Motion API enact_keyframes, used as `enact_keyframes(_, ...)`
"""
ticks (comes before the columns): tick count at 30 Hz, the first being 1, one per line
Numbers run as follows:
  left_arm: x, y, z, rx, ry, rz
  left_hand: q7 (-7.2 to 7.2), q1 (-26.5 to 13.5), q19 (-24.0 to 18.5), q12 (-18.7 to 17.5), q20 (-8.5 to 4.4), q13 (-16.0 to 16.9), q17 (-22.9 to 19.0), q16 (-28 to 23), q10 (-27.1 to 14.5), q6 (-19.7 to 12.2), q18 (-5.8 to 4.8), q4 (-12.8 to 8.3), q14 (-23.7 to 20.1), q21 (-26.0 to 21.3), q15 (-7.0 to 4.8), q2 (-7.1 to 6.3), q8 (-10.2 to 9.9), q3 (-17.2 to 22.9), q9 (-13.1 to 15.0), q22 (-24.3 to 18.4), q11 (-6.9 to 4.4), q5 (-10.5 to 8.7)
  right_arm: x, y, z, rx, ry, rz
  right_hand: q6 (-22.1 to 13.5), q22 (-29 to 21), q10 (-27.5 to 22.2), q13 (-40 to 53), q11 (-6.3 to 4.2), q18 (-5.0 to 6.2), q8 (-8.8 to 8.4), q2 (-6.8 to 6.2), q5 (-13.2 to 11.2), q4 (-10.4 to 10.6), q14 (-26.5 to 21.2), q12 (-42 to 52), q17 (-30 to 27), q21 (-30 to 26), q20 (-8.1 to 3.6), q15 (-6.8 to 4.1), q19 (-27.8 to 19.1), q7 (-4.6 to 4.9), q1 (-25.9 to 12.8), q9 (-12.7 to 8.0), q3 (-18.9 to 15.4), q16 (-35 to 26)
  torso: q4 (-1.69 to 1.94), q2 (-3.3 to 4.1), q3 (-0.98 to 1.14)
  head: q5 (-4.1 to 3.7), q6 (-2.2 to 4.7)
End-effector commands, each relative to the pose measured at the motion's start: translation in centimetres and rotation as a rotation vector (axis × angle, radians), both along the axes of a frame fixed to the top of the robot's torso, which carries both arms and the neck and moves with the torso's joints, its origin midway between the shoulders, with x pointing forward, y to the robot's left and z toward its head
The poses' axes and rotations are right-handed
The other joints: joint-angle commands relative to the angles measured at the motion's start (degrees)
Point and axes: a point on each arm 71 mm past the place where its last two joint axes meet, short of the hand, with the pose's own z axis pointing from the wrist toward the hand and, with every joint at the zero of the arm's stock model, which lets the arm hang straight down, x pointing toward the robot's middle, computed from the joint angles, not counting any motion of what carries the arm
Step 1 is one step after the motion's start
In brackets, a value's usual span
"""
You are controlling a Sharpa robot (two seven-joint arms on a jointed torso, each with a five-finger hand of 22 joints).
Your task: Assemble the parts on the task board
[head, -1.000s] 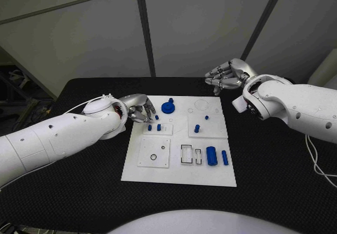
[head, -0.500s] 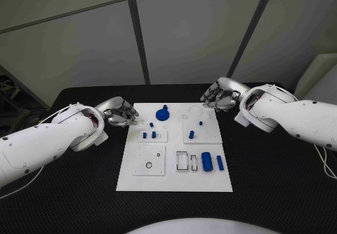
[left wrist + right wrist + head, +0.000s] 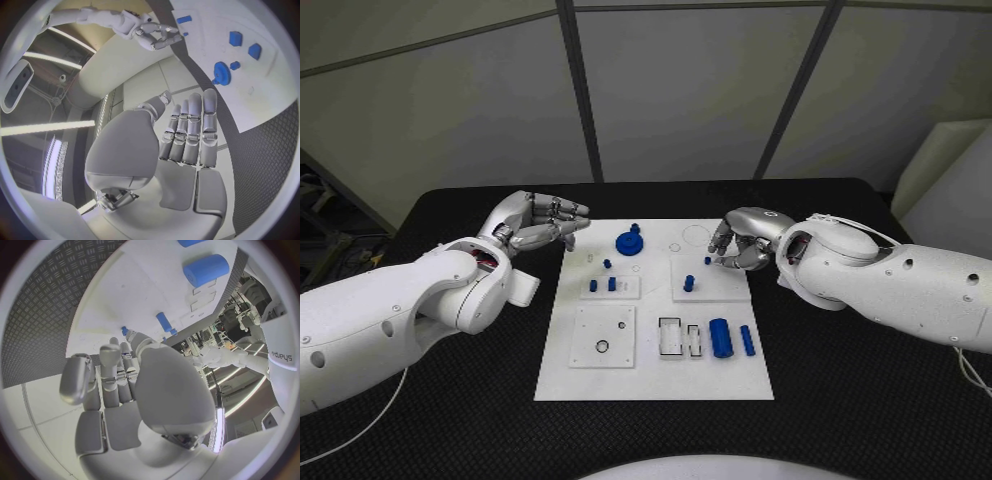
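The white task board [image 3: 653,375] lies in the middle of the table. At its back stands a blue gear [image 3: 630,243], seen too in the left wrist view [image 3: 220,71]. Small blue pegs [image 3: 602,285] stand left of centre, and another peg [image 3: 688,282] right of centre. A blue cylinder [image 3: 720,337] and a blue bar [image 3: 747,340] lie at the front right. My left hand [image 3: 538,222] hovers off the board's back left corner, fingers nearly straight, holding nothing. My right hand [image 3: 740,243] is over the back right, fingers curled, fingertips beside a tiny blue peg [image 3: 707,261]; contact is unclear.
A black ring [image 3: 602,347] sits on the front left square plate, and rectangular slots [image 3: 672,337] lie beside the cylinder. The black table [image 3: 848,400] surrounds the board. Grey wall panels [image 3: 675,90] stand behind the table.
The camera has shifted. My left hand has drawn off the board to its back left corner. My right hand has come down from behind the board onto its back right part.
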Motion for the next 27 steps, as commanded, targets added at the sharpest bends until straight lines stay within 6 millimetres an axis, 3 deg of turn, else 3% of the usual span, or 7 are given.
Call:
enact_keyframes(1,-0.2,0.2,0.6,-0.157,-0.025,0.059,-0.19,-0.1,-0.1,0.3,-0.06,0.1,-0.1,-0.4,0.3,0.4,2.08,0.3,-0.4,-0.3,-0.06,0.30,0.2,-0.2,-0.1,-0.1,-0.09,-0.10,0.0,0.4,-0.3,-0.092,-0.036,0.012,0.6,0.2,0.4,-0.5,-0.36,-0.45,0.09,-0.56,-0.1,0.0,2.7,0.2,-0.3,0.3,0.30,0.47,-0.2,-0.08,-0.2,0.0,0.5,-0.1,0.10,0.01,-0.20,-0.10,-0.34)
enact_keyframes(4,-0.3,0.0,0.7,-0.170,-0.024,0.052,-0.18,-0.1,-0.1,0.4,-0.06,0.1,-0.2,-0.5,0.2,0.4,2.08,0.3,-0.5,-0.4,-0.05,0.30,0.3,-0.3,-0.1,-0.2,-0.08,-0.10,0.0,0.9,-0.4,-0.099,-0.051,0.018,0.6,0.4,0.4,-0.7,-0.36,-0.46,0.02,-0.66,-0.1,0.0,2.6,0.2,-0.4,0.4,0.30,0.49,-0.4,-0.12,-0.3,0.0,0.5,-0.1,-0.07,0.00,-0.08,-0.04,-0.66)
enact_keyframes(11,-0.5,-0.3,0.7,-0.183,-0.022,0.039,-0.15,0.0,-0.2,0.5,-0.07,0.1,-0.2,-0.6,0.1,0.4,2.08,0.2,-0.6,-0.5,-0.04,0.30,0.3,-0.4,-0.1,-0.3,-0.07,-0.10,0.0,1.7,-0.7,-0.111,-0.068,0.021,0.3,1.5,0.4,-1.3,-0.28,-0.62,-0.27,-0.85,0.0,-0.1,2.7,0.0,0.6,1.3,0.32,0.53,-0.3,-0.01,-0.3,-0.1,0.8,1.5,0.02,0.22,-0.22,-0.30,-1.12)
enact_keyframes(23,-0.6,-0.5,0.7,-0.200,-0.006,0.034,-0.10,0.2,-0.2,0.7,-0.08,0.1,-0.3,-0.7,0.0,0.4,2.08,0.1,-0.7,-0.7,-0.03,0.38,0.3,-0.4,-0.1,-0.4,-0.04,-0.07,0.2,2.2,-0.9,-0.132,-0.069,0.014,0.3,3.4,0.8,-2.0,-0.23,-0.92,-0.32,-0.43,0.6,-0.5,2.8,0.0,2.0,2.9,0.40,0.48,0.0,0.19,0.0,-0.1,1.8,4.1,0.02,0.18,-0.19,-0.15,-1.63)
enact_keyframes(27,-0.5,-0.5,0.7,-0.200,-0.002,0.036,0.02,0.2,-0.2,0.8,-0.07,0.0,-0.4,-0.8,-0.3,0.3,2.07,0.1,-0.8,-0.8,0.01,0.42,0.3,-0.5,-0.2,-0.5,0.03,-0.07,0.2,2.4,-1.1,-0.155,-0.047,0.015,1.4,5.6,1.9,-2.2,-0.64,-1.29,0.13,0.13,0.7,-0.9,3.1,0.5,3.7,4.5,0.35,0.17,0.7,-0.24,0.3,0.1,2.6,6.6,0.03,0.08,-0.21,-0.16,-1.76)
